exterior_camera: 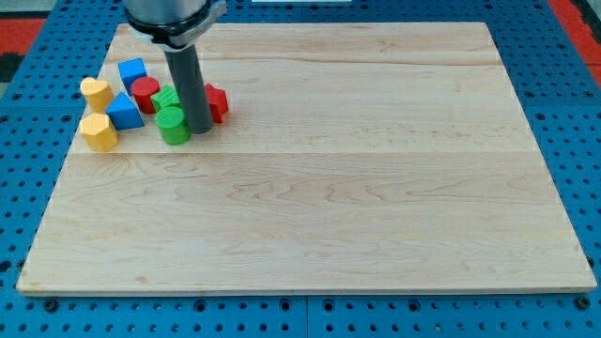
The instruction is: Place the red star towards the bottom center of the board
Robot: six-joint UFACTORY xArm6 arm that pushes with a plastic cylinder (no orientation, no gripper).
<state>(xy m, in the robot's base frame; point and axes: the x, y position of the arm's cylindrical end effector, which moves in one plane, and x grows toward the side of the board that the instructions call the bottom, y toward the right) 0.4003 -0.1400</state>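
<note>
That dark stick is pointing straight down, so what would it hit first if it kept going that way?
The wooden board itself: my tip already seems to rest on it, squeezed between the green block on the view's left and the red star just behind.

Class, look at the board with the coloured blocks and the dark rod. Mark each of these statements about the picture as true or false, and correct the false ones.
1. All the blocks sit in the board's top-left part. True.
2. My tip is at the bottom centre of the board. False: it is at the view's top left, in the cluster, between the green cylinder and the red star.
3. The red star is the block furthest to the view's right. True.
4. The red star is already near the board's bottom edge. False: it lies near the top left, partly hidden by the rod.
5. Two yellow blocks lie at the cluster's left side. True.
6. The blue blocks lie right of the rod. False: they lie left of it.
</note>
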